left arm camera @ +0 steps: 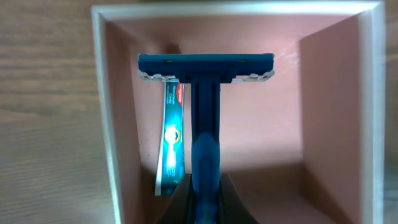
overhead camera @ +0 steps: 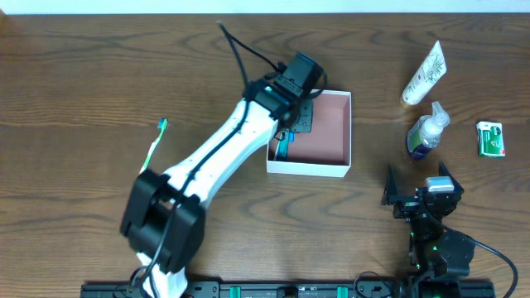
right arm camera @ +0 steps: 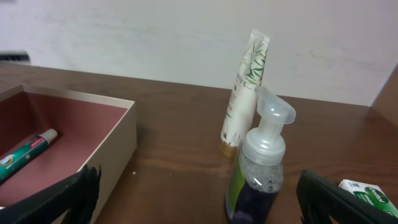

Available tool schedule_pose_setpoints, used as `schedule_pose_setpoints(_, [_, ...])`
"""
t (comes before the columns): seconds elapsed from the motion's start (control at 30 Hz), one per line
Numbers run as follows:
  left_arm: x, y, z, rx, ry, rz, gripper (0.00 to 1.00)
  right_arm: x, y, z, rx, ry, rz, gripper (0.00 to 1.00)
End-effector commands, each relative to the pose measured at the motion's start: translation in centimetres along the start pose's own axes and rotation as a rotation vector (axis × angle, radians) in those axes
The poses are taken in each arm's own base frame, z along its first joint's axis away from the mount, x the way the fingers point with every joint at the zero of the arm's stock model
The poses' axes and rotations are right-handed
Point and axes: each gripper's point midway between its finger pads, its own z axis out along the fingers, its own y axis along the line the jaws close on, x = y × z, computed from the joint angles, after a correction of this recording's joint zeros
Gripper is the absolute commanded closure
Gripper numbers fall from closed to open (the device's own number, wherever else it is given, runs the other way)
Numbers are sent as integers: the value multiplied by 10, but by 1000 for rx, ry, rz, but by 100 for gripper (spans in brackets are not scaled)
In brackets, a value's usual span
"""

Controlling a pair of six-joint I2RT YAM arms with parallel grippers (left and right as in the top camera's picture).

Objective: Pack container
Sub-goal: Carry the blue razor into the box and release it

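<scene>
A blue razor (left arm camera: pixel 205 93) is being clamped by its handle in the left tool (left arm camera: pixel 205 208), over the container (left arm camera: pixel 329 106) lying directly beneath that tool. A toothpaste tube (left arm camera: pixel 171 137) is already lying inside, left of the tool. A toothbrush (overhead camera: pixel 154 145), lotion tube (overhead camera: pixel 424 73), pump bottle (overhead camera: pixel 426 132) and green packet (overhead camera: pixel 490 138) are being left on the desk, judged yet to be packed. The right tool (overhead camera: pixel 416 182) is being held spread wide, empty. Whether the razor is touching the container floor cannot be told, and the packet's label is too small to be read.

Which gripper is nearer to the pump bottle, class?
Right. The right gripper sits open close to the pump bottle, facing it; the left gripper is away at the container, holding a razor.
</scene>
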Motion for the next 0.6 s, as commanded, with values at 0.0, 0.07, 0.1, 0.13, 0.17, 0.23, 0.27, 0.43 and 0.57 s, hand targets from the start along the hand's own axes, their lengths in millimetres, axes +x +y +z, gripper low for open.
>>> schedule_pose_setpoints(0.0, [8,7,26,-50,37,-9,94,1,1,0,-4,0,-13,1])
schedule_pose_setpoints(0.07, [13,10,38,-65,61,-9,94,1,1,0,-4,0,-13,1])
schedule_pose_setpoints(0.1, [16,11,44,-73,75,-7,94,1,1,0,-4,0,-13,1])
schedule_pose_setpoints(0.13, [18,12,48,-78,84,1,94,1,1,0,-4,0,-13,1])
schedule_pose_setpoints(0.17, [20,13,52,-83,94,12,94,1,1,0,-4,0,-13,1])
schedule_pose_setpoints(0.23, [22,16,56,-95,101,17,94,1,1,0,-4,0,-13,1])
schedule_pose_setpoints(0.27, [21,17,57,-105,97,17,94,1,1,0,-4,0,-13,1])
schedule_pose_setpoints(0.43, [16,27,56,-160,68,22,94,1,1,0,-4,0,-13,1])
schedule_pose_setpoints(0.57, [17,27,58,-161,72,21,93,1,1,0,-4,0,-13,1])
